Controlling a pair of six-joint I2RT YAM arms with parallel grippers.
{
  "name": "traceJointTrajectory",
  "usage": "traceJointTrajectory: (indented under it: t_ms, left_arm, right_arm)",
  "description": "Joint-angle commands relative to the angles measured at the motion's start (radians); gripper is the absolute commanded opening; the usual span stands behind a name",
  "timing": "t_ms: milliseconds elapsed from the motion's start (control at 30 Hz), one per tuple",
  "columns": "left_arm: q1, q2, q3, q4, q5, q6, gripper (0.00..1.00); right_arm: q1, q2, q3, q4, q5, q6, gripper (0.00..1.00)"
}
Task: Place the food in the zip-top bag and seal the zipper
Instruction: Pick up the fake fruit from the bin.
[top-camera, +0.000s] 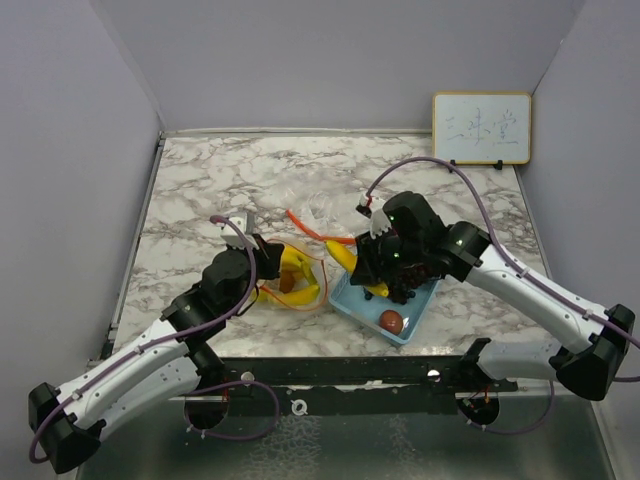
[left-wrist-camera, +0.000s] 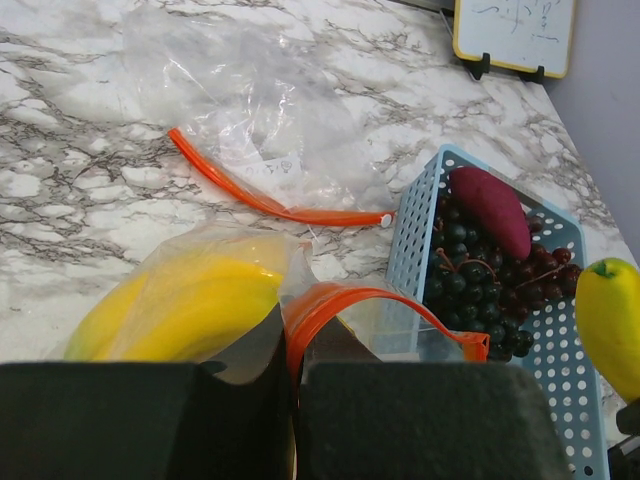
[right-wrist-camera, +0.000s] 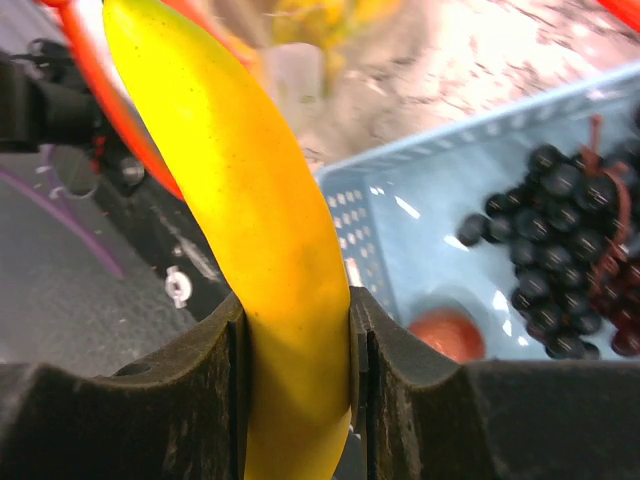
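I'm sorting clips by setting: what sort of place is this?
Probably a robotics lab booth: plain grey walls box in a marble-pattern table, a left arm and right arm are mounted at its near edge, and a whiteboard stands at the back.

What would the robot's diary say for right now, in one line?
left gripper: shut on bag | right gripper: shut on banana | basket: grapes, magenta piece, red fruit | bag: unsealed

Yellow banana (right-wrist-camera: 260, 250), orange-zippered bag (left-wrist-camera: 340, 296), blue basket (left-wrist-camera: 412, 235), grey-veined marble table (top-camera: 250, 170).
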Motion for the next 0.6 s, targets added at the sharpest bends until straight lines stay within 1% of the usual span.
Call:
traceJointTrajectory:
  t_ms: [0,133,267,400,467,567]
  left_arm:
    - [-0.001,0.011,0.023,0.048,-0.014,-0.01,0.0]
    - [0.0,0.046,0.046,0.074,-0.02,0.004,0.0]
    - [0.0,0.083,0.062,0.097,-0.008,0.009,0.0]
    - [-0.001,0.087,0.051,0.12,-0.005,0.001,0.0]
    - [-0.001,0.087,0.048,0.124,-0.005,0.001,0.0]
    - [0.0,0.083,0.05,0.124,-0.006,0.003,0.0]
  right_arm:
    - [0.04,0.019,0.016,0.117,-0.177,-0.029,0.01]
    - [0.112,0.041,0.012,0.19,-0.197,-0.009,0.01]
    - [0.121,0.072,-0.003,0.274,-0.176,0.057,0.01]
    - [0.122,0.076,-0.035,0.402,-0.124,0.151,0.01]
    - [0.122,0.092,-0.049,0.425,-0.088,0.19,0.01]
    - [0.122,0.144,-0.051,0.405,-0.058,0.207,0.01]
